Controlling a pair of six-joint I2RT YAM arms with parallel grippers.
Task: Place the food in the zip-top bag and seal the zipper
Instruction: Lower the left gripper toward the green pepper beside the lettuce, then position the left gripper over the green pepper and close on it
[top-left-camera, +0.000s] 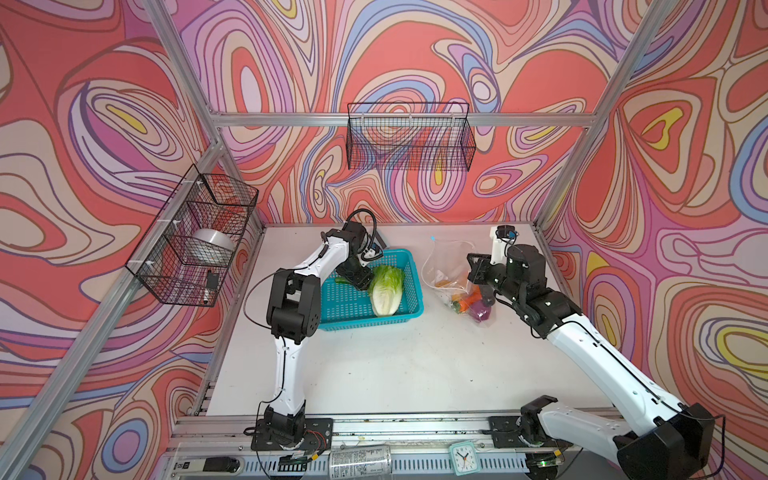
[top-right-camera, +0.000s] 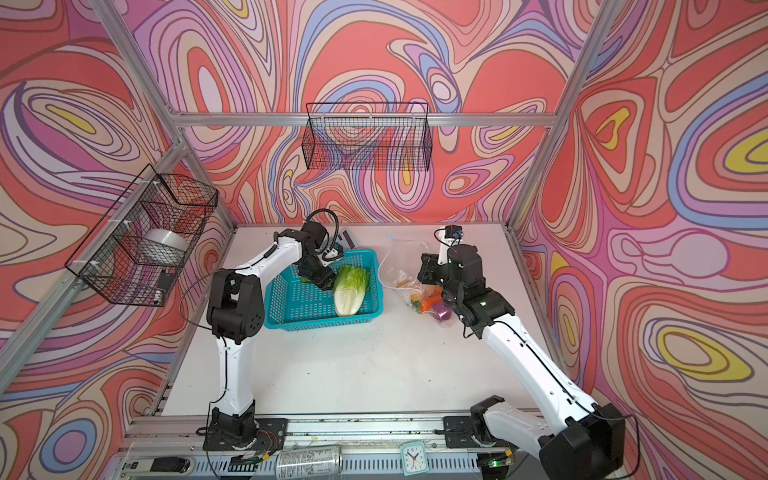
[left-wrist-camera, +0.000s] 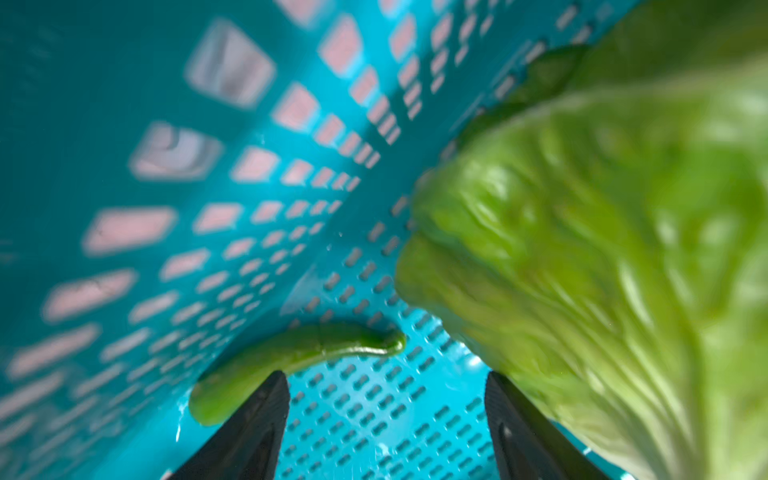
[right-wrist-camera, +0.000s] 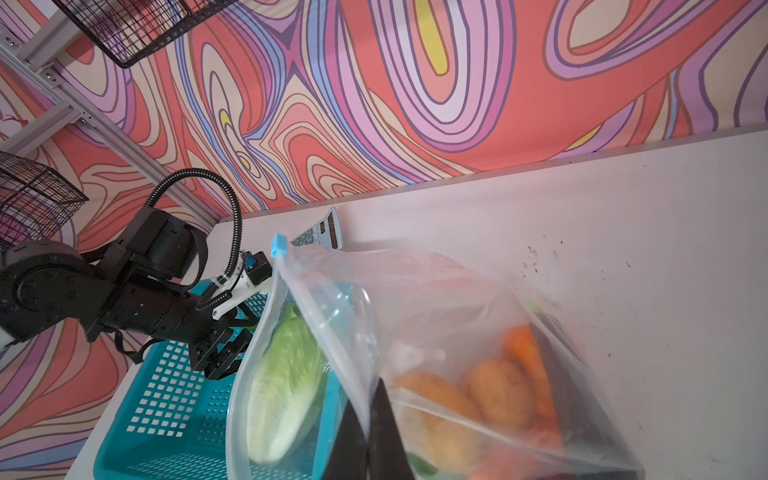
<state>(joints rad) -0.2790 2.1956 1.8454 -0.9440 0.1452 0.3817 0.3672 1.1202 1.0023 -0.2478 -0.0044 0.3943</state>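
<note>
The zip-top bag (right-wrist-camera: 436, 316) lies on the counter (top-left-camera: 395, 374) just beside the teal basket (top-left-camera: 365, 322). It is thin, crinkly film and looks limp and slippery, so it is best taken at the stiffer zipper strip. The right gripper (right-wrist-camera: 374, 395) has its jaws pinched together on the film at the bag's rim, which holds the mouth open toward the basket.

The napa cabbage (top-left-camera: 386, 289) lies in the basket. It is bulky and probably light, with ridged leaves that should give under pressure. The white stem end looks like the firmer hold.

The cucumber (left-wrist-camera: 291, 361) lies on the basket floor against the wall. It is slim, smooth and curved, so a grip across its middle seems safest. The left gripper (left-wrist-camera: 386, 378) hovers just over it with its jaws apart and empty.

There is one bag, one basket, and one cabbage and one cucumber not yet bagged. Inside the bag two potatoes (right-wrist-camera: 503, 390), one carrot (right-wrist-camera: 528, 365) and one purple piece (top-left-camera: 480, 312) show. I cannot make out a pumpkin. One light-blue slider tab (right-wrist-camera: 278, 245) sits at the zipper's end.
</note>
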